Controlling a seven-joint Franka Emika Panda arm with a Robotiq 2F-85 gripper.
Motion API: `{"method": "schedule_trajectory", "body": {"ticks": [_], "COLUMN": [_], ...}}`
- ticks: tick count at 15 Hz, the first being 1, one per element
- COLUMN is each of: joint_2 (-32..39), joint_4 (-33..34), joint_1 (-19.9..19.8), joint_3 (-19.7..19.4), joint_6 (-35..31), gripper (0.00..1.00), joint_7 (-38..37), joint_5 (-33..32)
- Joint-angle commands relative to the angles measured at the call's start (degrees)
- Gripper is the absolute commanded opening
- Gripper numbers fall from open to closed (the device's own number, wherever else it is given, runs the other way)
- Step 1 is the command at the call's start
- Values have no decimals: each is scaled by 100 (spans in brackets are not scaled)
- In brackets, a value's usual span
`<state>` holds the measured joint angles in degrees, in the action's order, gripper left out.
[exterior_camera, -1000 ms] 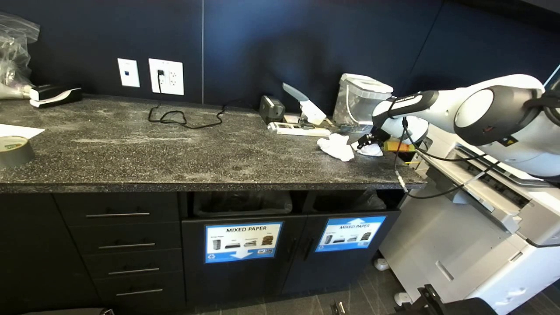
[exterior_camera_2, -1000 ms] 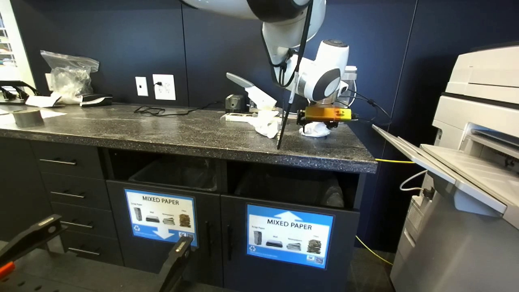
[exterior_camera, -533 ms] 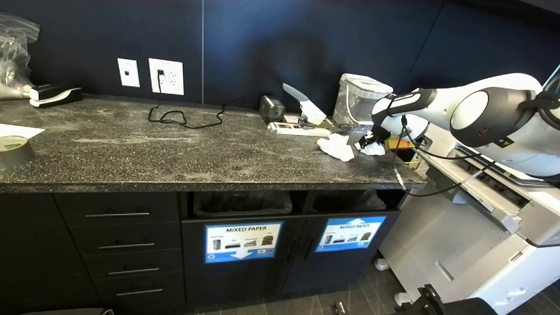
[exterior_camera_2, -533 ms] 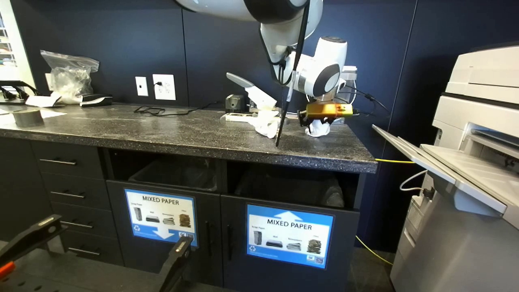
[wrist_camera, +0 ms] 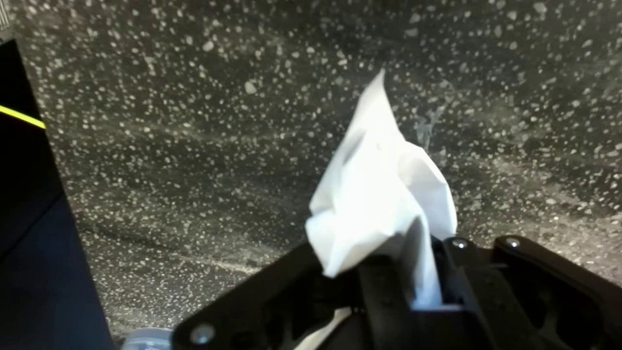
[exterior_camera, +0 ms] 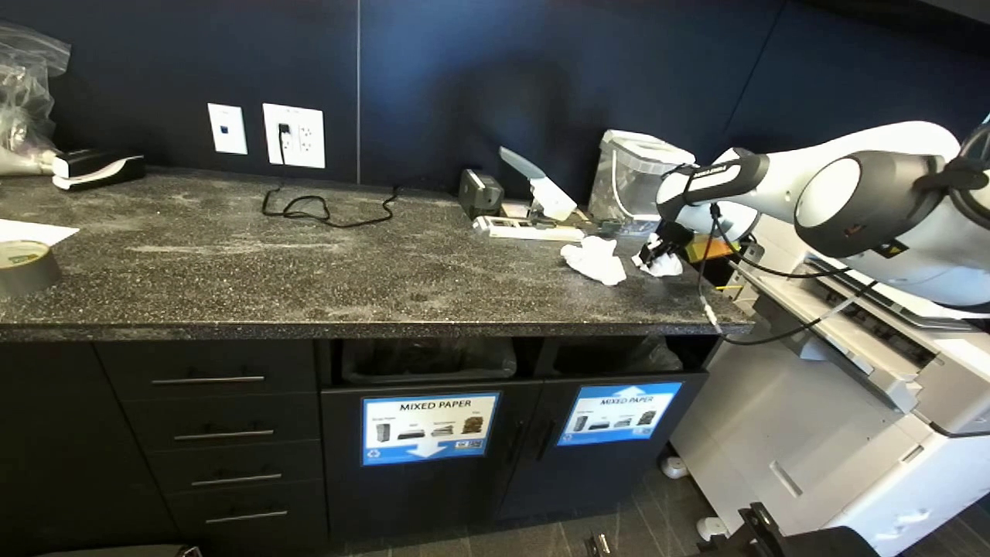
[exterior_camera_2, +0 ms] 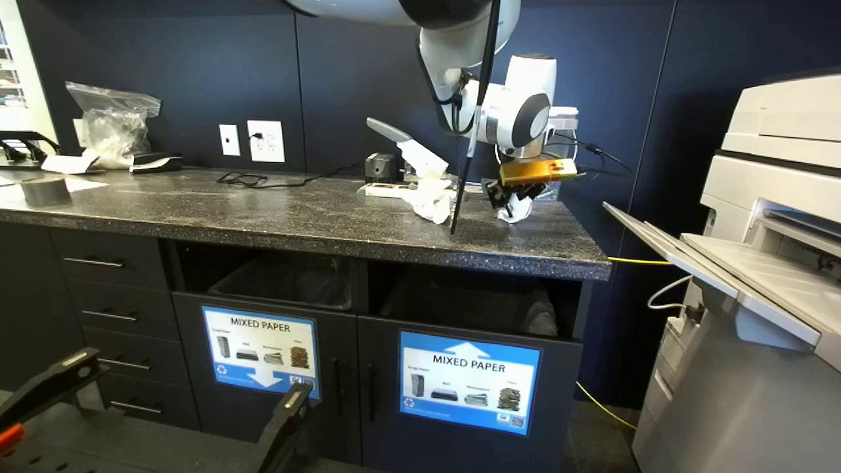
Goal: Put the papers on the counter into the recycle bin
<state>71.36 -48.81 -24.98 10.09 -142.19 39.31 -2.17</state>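
Observation:
Two crumpled white papers show on the dark speckled counter (exterior_camera: pixel 309 282). My gripper (wrist_camera: pixel 420 272) is shut on the paper nearer the counter's right end (wrist_camera: pixel 374 189); the sheet bunches up from between the fingers in the wrist view. That held paper (exterior_camera_2: pixel 519 209) hangs low under the tilted gripper (exterior_camera_2: pixel 512 199), and I cannot tell if it still touches the surface. To its left lies the free paper (exterior_camera: pixel 594 261), beside the stapler. Below the counter's edge, the recycle bin (exterior_camera_2: pixel 460 302) is the dark slot above the mostly blue sign (exterior_camera_2: pixel 470 382).
A long-arm stapler (exterior_camera: pixel 541 201), a grey box (exterior_camera: pixel 480 193) and a clear lidded tub (exterior_camera: pixel 638 178) stand along the back wall. Another slot (exterior_camera_2: pixel 276 282) with a whiter sign is left of the bin. A large printer (exterior_camera_2: pixel 755 263) stands to the right.
My gripper's jaws have come together on the right-hand paper, which is now bunched narrower. The gripper has tilted in place. The other paper has not moved.

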Motion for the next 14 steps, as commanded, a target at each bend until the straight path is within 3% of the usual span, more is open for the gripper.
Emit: {"method": "schedule_trajectory", "body": {"ticks": [1, 8, 11, 14], "joint_2": [-402, -1455, -1878, -2278], "joint_4": [-646, -2351, -3074, -3815], "joint_1": [112, 2, -77, 24], "joint_3": [-250, -225, -151, -302], "joint_6": [418, 230, 30, -288], "gripper": [8, 8, 8, 8], "joint_7": [90, 260, 362, 574], "joint_5": [-340, -756, -739, -334]}}
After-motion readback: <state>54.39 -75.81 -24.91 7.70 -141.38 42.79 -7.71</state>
